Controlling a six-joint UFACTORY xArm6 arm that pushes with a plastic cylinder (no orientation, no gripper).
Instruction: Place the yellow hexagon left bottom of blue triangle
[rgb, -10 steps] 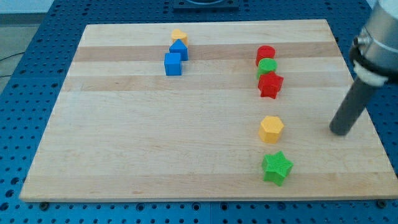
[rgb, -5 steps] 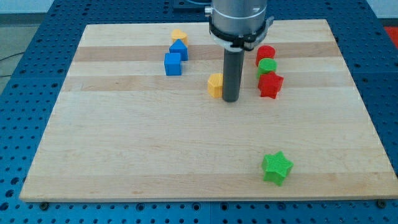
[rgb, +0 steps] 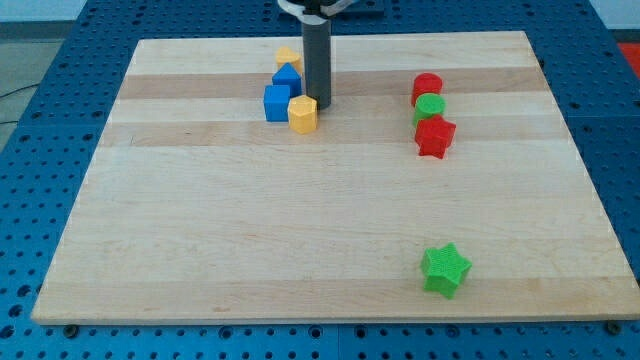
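The yellow hexagon (rgb: 302, 114) lies on the wooden board, just right of the blue cube (rgb: 277, 103) and below-right of the blue triangle (rgb: 287, 78). My tip (rgb: 319, 105) stands right against the hexagon's upper right side. The rod rises from there to the view's top. A second small yellow block (rgb: 288, 57) sits just above the blue triangle.
A red cylinder (rgb: 427, 87), a green cylinder (rgb: 430, 106) and a red star (rgb: 434, 137) form a column at the right. A green star (rgb: 444, 270) lies near the bottom right. The board's (rgb: 200, 240) edges end on a blue perforated table.
The yellow hexagon has been pushed up and to the left, from the board's right half to beside the blue cube. My tip moved with it.
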